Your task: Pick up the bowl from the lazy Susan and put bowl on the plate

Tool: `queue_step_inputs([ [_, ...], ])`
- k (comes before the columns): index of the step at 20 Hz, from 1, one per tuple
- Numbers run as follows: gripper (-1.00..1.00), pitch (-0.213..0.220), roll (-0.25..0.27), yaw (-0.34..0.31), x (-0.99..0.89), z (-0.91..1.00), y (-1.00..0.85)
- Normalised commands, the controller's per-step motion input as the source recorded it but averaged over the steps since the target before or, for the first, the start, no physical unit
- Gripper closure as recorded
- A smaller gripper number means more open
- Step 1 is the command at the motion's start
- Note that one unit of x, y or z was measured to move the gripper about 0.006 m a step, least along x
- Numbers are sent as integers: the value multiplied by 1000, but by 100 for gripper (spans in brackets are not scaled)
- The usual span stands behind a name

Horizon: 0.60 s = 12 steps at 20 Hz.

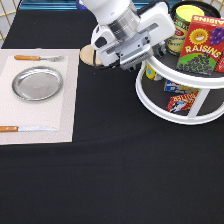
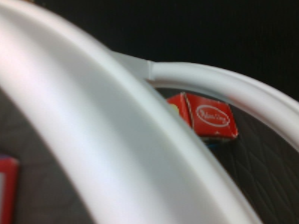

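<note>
claw: at the lazy susan's upper tier, left edge; open.
bowl: not visible in either view.
plate: lies flat and bare on the placemat, left side of worktop.
wrist view: white rims, red box on lower shelf.

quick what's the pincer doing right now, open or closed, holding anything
Pincer: at the lazy Susan's upper rim; open.

A fork and a knife lie on a pale mat at the left. A raisin box and yellow-lidded can sit upper right.
</note>
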Motion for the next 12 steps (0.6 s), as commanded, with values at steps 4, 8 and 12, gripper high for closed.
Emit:
queue_step_inputs([
  [4,-100,-28,-50,-6,-645,476,0],
  [8,-100,-53,-78,-15,-934,249,0],
  [12,-100,-34,-76,-6,-996,-42,0],
])
